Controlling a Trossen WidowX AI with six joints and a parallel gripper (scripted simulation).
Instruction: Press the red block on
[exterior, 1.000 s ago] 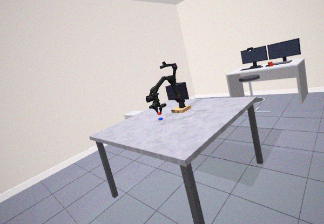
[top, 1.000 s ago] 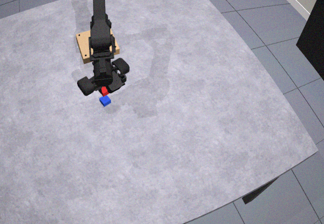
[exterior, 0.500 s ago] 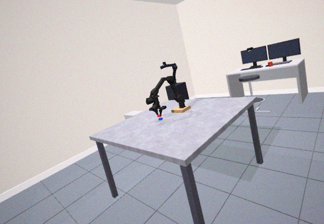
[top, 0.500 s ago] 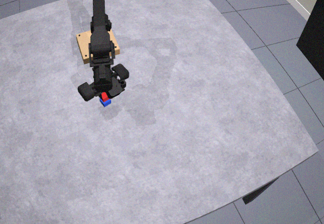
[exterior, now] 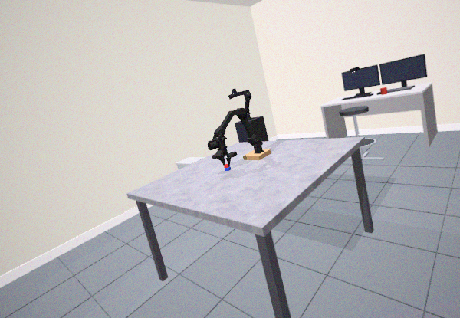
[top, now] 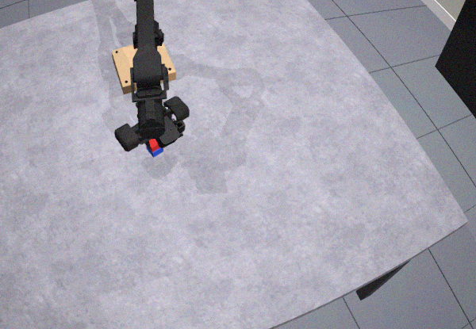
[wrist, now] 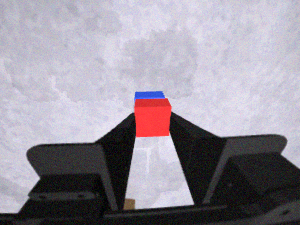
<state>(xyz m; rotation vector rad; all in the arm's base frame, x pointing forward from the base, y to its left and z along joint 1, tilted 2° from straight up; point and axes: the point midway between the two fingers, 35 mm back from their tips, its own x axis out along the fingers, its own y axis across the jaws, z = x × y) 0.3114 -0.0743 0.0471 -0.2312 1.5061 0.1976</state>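
Overhead, we see our black parallel-jaw gripper (top: 154, 143) (exterior: 227, 165) (wrist: 151, 116) angled down at the small red block (top: 153, 144) (exterior: 226, 165) (wrist: 152, 118), which sits over the small blue block (top: 156, 152) (exterior: 227, 168) (wrist: 149, 95), a strip of blue showing past it. Behind, our black jointed arm (top: 145, 32) (exterior: 226, 124) reaches out above a pale wooden base plate (top: 121, 67) (exterior: 251, 157) with dark holes, and its shadows fall across the mottled grey table (top: 278, 206) (exterior: 245, 191). From the exterior view, we find red directly above blue at our fingertips, both near the tabletop; whether the two have clicked together we cannot tell. Only the red block stands between us and the blue block there. Dark legs carry the table on a grey tiled floor (exterior: 215, 268), and beyond it a white desk (exterior: 379, 103) bears two dark monitors and a red mug (exterior: 383, 90), with a round dark stool (exterior: 353, 110) in front. Through the wrist view, we have our fingers partly open, closed against both sides of the red block, with the blue block peeking out past its far edge.
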